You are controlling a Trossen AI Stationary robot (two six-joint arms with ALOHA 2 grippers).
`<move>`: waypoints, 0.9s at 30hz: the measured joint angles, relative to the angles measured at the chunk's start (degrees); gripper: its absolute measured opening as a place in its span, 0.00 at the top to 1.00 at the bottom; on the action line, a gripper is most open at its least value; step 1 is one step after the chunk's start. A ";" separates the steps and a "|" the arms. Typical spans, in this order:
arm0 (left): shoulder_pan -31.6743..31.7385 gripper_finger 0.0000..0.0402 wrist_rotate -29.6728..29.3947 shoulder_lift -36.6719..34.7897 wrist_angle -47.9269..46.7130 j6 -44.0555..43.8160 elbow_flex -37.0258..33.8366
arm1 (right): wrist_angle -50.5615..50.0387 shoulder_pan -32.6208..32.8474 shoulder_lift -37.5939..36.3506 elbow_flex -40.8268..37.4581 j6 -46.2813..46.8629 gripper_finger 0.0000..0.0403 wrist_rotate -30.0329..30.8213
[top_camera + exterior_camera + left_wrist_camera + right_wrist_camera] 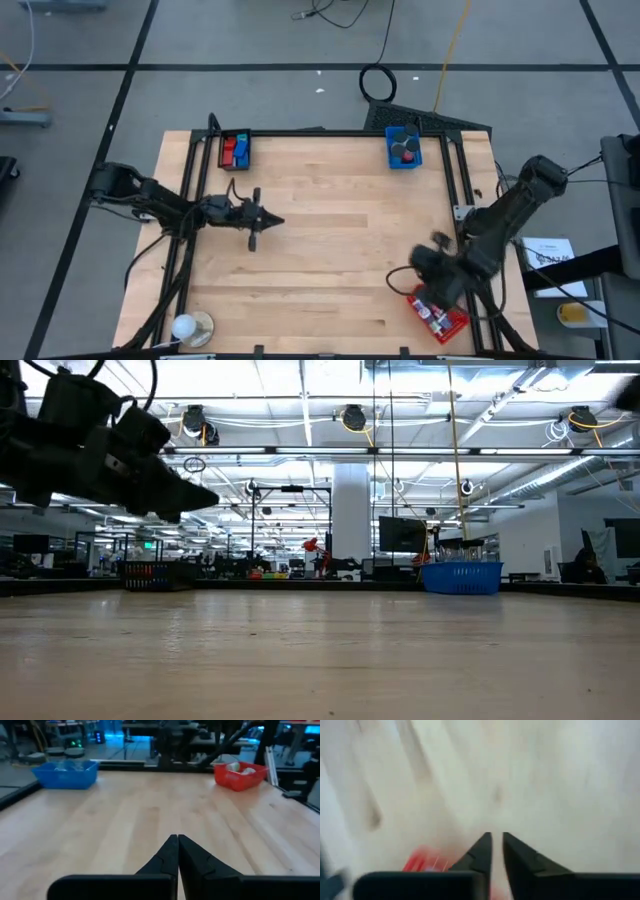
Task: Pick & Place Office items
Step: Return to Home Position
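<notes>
Office items lie in three trays: red and blue ones in the black tray [235, 150] at the far left, dark and red ones in the blue tray [404, 149] at the far right, white and dark ones in the red tray [441, 316] at the near right corner. My right gripper [496, 840] hangs blurred just over the red tray's far left side [408, 282], pointing steeply down, its fingers a narrow gap apart with nothing between them. My left gripper [176, 840] stands shut and level above the table's left middle [276, 222], also in the low view [205, 498], holding nothing.
A round white and tan object [190, 327] sits at the near left corner. A black frame [320, 133] runs along the table's edges. The bare wooden top [330, 230] stretches between the two arms.
</notes>
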 joint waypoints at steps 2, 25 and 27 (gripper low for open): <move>2.05 0.98 0.96 -3.44 -1.32 -0.22 -1.24 | 5.60 -5.24 -2.56 -2.55 -14.40 0.97 5.37; 15.97 0.97 6.28 -33.83 -28.03 3.97 -3.81 | 98.43 -62.28 -24.24 -46.79 -85.70 1.00 -33.83; 16.74 0.99 6.54 -35.96 -29.12 4.47 -3.79 | 97.42 -63.20 -28.70 -49.36 -85.99 1.00 -33.85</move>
